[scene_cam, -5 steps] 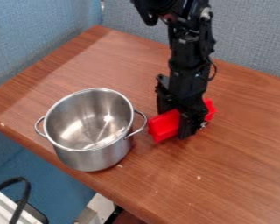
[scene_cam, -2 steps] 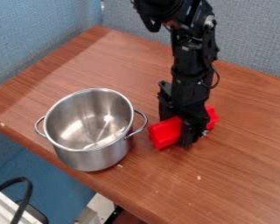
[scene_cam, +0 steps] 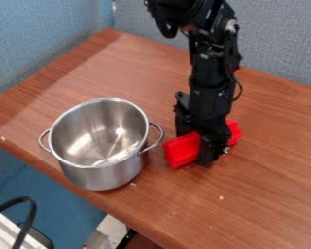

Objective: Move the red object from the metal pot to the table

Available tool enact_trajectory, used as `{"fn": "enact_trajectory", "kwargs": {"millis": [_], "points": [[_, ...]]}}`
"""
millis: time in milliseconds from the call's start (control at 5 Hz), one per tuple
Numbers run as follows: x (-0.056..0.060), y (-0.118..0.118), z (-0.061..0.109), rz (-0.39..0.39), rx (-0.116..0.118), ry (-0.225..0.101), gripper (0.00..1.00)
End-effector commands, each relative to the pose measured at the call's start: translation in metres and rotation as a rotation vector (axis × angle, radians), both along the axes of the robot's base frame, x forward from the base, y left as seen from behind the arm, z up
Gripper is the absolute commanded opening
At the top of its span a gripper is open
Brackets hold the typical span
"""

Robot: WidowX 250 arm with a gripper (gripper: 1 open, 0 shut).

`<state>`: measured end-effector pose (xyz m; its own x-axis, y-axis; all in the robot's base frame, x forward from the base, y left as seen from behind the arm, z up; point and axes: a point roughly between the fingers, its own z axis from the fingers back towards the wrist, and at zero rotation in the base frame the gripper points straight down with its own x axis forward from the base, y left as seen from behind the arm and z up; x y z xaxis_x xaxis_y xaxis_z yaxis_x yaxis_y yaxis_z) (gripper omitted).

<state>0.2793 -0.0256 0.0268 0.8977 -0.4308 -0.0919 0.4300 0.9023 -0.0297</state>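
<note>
Sitting empty near the table's (scene_cam: 93, 63) front-left edge, the metal pot (scene_cam: 100, 144) leaves little room; just to its right the gripper (scene_cam: 205, 142), pointing down and nearly closed, clamps the red object (scene_cam: 187, 147), which appears to touch the wood. Opening unevenly could tip the block against the pot; pulling away sideways could drag it toward the front edge.

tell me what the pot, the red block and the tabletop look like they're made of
Metal pot: polished steel by the look, its inside mirroring light. Red object: smooth, evenly coloured, probably plastic or painted wood; hard to say which. Table: reddish-brown wood grain with a slight sheen, either veneer or laminate.
</note>
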Motion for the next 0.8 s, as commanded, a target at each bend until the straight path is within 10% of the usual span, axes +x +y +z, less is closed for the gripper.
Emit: {"fn": "enact_trajectory", "kwargs": {"millis": [0,600], "points": [[0.0041,-0.0023,0.0192,-0.011,-0.008,-0.063,0.0],[-0.0005,-0.003,0.019,-0.028,-0.014,-0.049,0.0]]}}
